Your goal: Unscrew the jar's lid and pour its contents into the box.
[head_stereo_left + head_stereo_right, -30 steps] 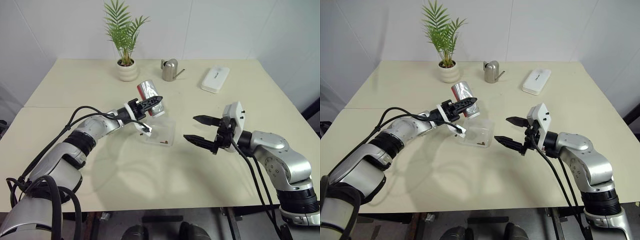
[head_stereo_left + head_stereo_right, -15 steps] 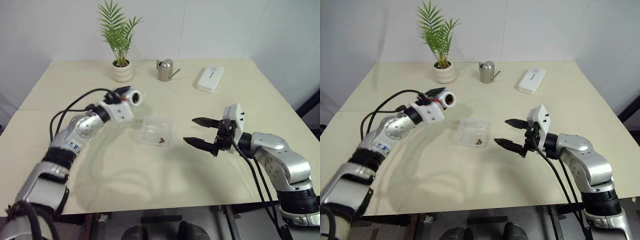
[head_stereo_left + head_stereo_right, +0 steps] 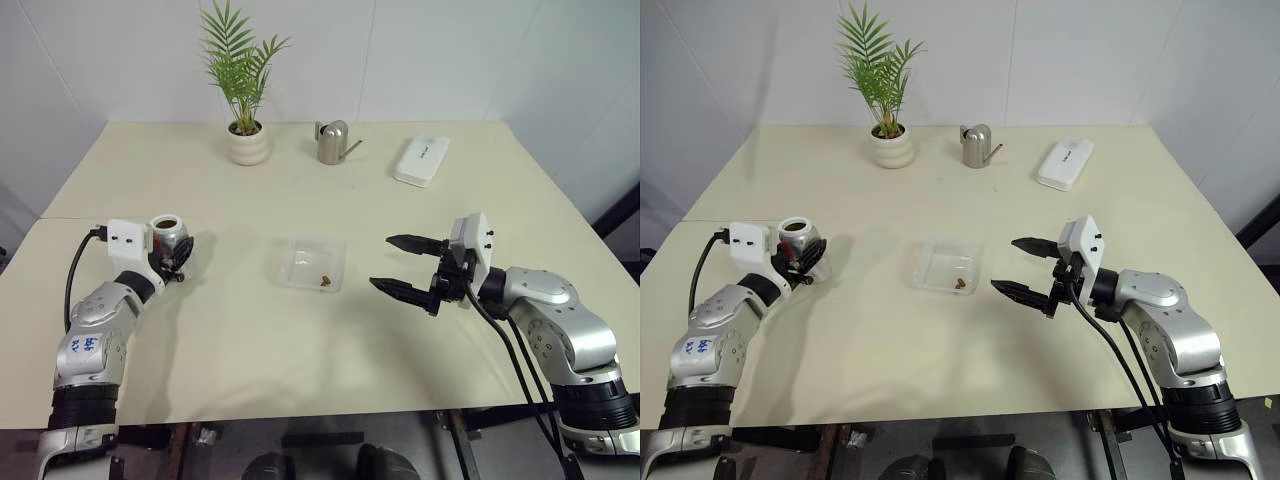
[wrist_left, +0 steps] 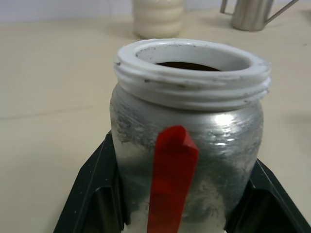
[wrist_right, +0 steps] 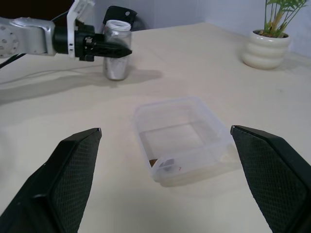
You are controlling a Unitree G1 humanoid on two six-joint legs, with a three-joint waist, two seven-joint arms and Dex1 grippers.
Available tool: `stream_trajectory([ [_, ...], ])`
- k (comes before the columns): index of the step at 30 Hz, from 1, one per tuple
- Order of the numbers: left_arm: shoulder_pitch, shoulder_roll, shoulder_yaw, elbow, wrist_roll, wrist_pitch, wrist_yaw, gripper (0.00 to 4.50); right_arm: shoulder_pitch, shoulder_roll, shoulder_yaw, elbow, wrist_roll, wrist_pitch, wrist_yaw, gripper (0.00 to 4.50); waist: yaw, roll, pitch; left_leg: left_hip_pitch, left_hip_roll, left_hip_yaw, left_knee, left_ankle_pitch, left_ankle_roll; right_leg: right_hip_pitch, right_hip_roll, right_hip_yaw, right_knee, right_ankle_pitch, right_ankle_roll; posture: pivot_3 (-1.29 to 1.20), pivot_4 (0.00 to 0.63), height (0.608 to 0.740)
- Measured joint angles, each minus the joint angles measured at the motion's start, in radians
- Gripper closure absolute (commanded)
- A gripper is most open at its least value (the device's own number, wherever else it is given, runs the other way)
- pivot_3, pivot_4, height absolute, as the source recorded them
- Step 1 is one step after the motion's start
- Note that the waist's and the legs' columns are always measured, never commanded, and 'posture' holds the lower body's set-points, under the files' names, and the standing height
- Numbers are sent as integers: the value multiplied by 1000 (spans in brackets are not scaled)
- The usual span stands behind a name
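The jar (image 3: pixel 168 235) stands upright and lidless at the table's left, silvery with a red label (image 4: pixel 171 184). My left gripper (image 3: pixel 178 257) is shut on the jar, one black finger (image 4: pixel 92 194) on each side of it. Its mouth (image 4: pixel 187 64) looks dark inside. The clear box (image 3: pixel 312 263) lies mid-table with a few brown bits (image 3: pixel 325 279) of the contents in its near corner. My right gripper (image 3: pixel 381 262) hovers open just right of the box, pointing at it with nothing between its fingers. The lid is out of view.
At the back of the table stand a white plant pot (image 3: pixel 248 144), a metal watering can (image 3: pixel 332 142) and a white oblong case (image 3: pixel 421 160). Bare tabletop lies between the jar and the box. The table's front edge runs close below both arms.
My left arm has swung the jar from above the box away to the left, turned it upright and brought it down to the table. The right gripper has stayed open in place.
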Motion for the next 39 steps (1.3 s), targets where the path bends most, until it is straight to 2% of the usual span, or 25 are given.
stream_trajectory([
  [5,2,-27,18,14,27,-58,11,2569,0,8,0,8,-11,-17,-1,10,-3,0,0,0,0,1,-1,0,-1,0,0,0,0,0,0,0,150,740],
  [7,8,-40,20,20,36,-74,17,1838,0,8,0,8,-10,-16,1,0,-3,0,0,0,0,1,-1,0,0,0,0,0,-1,0,0,0,150,740],
  [12,22,-48,49,59,42,-112,7,399,5,11,2,8,-7,-9,12,0,-3,0,0,0,0,1,-1,0,0,0,0,0,-1,0,0,0,150,740],
  [13,24,-48,52,63,45,-121,6,119,5,16,2,8,-7,-9,12,0,-3,0,0,0,0,1,-1,0,-1,0,0,0,-1,0,0,0,150,740],
  [14,25,-48,55,68,47,-128,5,53,5,21,2,8,-7,-9,13,0,-3,0,0,0,0,1,-1,0,-1,0,0,0,-1,0,0,0,150,740],
  [18,57,-45,71,60,50,-141,0,53,5,32,2,8,-4,-7,13,0,-4,0,0,0,0,1,-1,-1,-1,-1,0,0,-1,0,0,0,150,740],
  [22,181,-14,91,-19,46,-125,-45,53,12,32,1,6,1,3,20,0,-9,0,0,0,1,2,-2,-2,-1,-1,0,0,-2,0,0,0,150,740],
  [33,521,202,152,-192,84,-175,-304,53,60,12,-4,3,7,-24,71,0,-2,-1,-1,0,2,1,-3,-7,-6,-3,-1,0,-2,0,-3,0,150,740],
  [36,525,232,150,-273,87,-207,-367,53,63,-1,-9,5,-4,-55,83,0,-1,-1,0,0,2,1,-3,-7,-6,-3,-1,0,-2,0,-3,0,150,740],
  [39,463,251,103,-363,63,-226,-450,53,79,-53,-25,16,-3,-61,121,0,4,0,0,0,2,2,-3,-7,-5,-2,-1,0,-3,0,-3,0,150,740],
])
